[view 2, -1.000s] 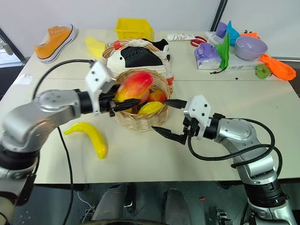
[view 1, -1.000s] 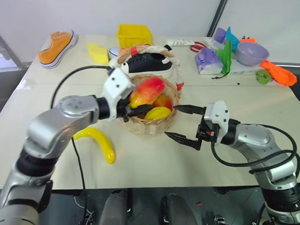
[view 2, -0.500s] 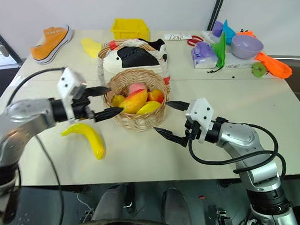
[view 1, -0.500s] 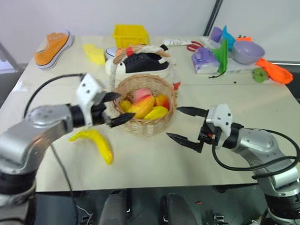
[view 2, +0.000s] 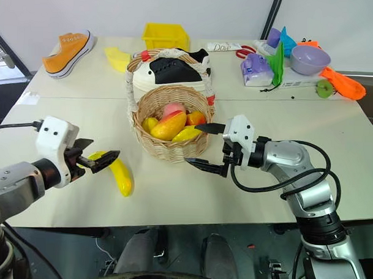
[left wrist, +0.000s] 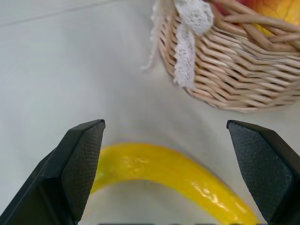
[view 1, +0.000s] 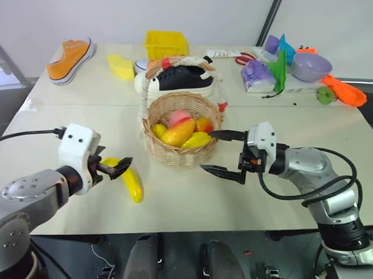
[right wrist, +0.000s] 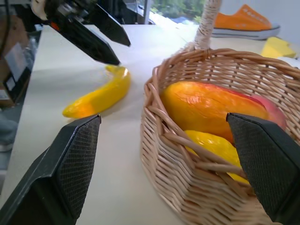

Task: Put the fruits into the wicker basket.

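Yellow and curved, the banana [view 1: 127, 181] lies alone on the pale table [view 1: 184, 200], at about eight o'clock from the wicker basket [view 1: 181, 153] and clear of it, so it is the fruit still to be collected. The left gripper [view 1: 112, 169] hangs by the banana's far end with its black fingers spread wide and holding nothing; in the left wrist view the banana [left wrist: 168, 176] sits squarely between them, which reads as a line-up for a pinch. At three o'clock from the basket the right gripper [view 1: 226, 154] points level toward the weave, its fingers also fully apart and empty, one farther back and one nearer the front, probably waiting to steady the basket, though contact with the wicker is hard to judge. Inside the basket the red-and-yellow mango [view 1: 180, 131] rests on other yellow and orange toy fruit beneath the white-wrapped handle [view 1: 177, 62]. Beyond it lies a black-and-white shoe [view 1: 175, 80]. A second ago the left gripper held that mango above the basket; it has since let go and swung out to the banana, while the right barely shifted.
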Controlling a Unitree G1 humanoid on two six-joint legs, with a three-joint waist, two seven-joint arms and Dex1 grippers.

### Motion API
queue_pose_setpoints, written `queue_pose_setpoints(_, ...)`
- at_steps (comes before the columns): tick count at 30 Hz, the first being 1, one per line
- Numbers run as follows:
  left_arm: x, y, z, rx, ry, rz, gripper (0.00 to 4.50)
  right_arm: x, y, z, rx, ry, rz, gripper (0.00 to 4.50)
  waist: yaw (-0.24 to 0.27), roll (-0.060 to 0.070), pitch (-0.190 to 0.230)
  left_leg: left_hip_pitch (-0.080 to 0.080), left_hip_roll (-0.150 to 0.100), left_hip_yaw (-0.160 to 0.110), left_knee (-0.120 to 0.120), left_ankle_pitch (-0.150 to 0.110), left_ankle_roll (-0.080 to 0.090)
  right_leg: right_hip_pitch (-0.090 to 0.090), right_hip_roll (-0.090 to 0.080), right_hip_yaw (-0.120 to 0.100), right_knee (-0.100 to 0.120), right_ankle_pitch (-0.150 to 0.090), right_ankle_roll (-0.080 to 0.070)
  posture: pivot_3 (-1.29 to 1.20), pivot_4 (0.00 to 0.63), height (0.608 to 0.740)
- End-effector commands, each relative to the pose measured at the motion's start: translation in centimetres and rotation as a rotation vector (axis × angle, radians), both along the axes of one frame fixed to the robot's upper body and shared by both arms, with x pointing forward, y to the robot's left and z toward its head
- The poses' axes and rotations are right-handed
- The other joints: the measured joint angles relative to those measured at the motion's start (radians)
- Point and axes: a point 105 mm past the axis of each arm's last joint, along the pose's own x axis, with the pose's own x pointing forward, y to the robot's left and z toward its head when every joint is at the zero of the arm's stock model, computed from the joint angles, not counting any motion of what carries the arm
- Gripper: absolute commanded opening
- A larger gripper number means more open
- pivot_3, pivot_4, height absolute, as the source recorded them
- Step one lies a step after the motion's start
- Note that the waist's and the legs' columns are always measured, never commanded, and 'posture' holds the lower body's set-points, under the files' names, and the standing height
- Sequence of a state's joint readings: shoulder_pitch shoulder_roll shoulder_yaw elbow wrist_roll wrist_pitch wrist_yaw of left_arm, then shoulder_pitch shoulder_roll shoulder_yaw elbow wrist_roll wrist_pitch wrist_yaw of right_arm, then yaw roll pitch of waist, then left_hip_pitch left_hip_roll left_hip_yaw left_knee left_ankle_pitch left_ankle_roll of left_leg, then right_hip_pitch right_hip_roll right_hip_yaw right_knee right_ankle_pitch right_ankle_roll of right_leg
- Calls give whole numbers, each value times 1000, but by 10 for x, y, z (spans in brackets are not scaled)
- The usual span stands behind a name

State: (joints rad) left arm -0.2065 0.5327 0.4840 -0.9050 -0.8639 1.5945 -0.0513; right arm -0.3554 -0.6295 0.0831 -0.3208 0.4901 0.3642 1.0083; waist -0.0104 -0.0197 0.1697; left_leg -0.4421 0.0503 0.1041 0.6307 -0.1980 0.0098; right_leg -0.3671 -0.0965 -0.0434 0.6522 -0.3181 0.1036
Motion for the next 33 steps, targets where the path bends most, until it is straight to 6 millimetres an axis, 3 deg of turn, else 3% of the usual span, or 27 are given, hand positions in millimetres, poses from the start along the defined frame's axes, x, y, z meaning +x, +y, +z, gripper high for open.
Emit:
queue_pose_setpoints(1, 1, -4, -14, 27, 33, 70, 4461, -2, 6, 7, 14, -36, 34, 4500, -1, 0, 0, 0, 0, 0, 0, 0, 0, 0, 0, 0, 0, 0, 0, 0, 150, 733)
queue_pose_setpoints(6, 3, -9, -29, -26, 65, 183, 4461, -4, 7, 5, 14, -33, 41, 4500, 0, -1, 0, 0, 0, 0, 0, 0, 0, 0, 0, 0, 0, 0, 0, 0, 150, 733)
queue_pose_setpoints(17, 1, -18, -49, -15, 179, 173, 4461, -7, 5, 6, 21, -40, 26, 4500, 0, 2, -1, 1, 0, -1, 0, 0, 0, 1, -1, 1, -1, -1, -3, 0, 150, 733)
queue_pose_setpoints(27, 7, -12, -13, 19, 107, 94, 4461, -9, 6, 6, 20, -33, 42, 4500, -1, 2, -1, 0, 0, -1, 0, 0, -1, 1, -2, 1, -1, -2, -4, 0, 150, 733)
queue_pose_setpoints(33, -13, -14, -4, 15, 211, 110, 4461, -9, 13, 4, 24, -19, 81, 4500, -4, 3, 0, 0, 0, -1, -3, -2, -3, 0, -4, 1, -3, -2, -5, 0, 150, 733)
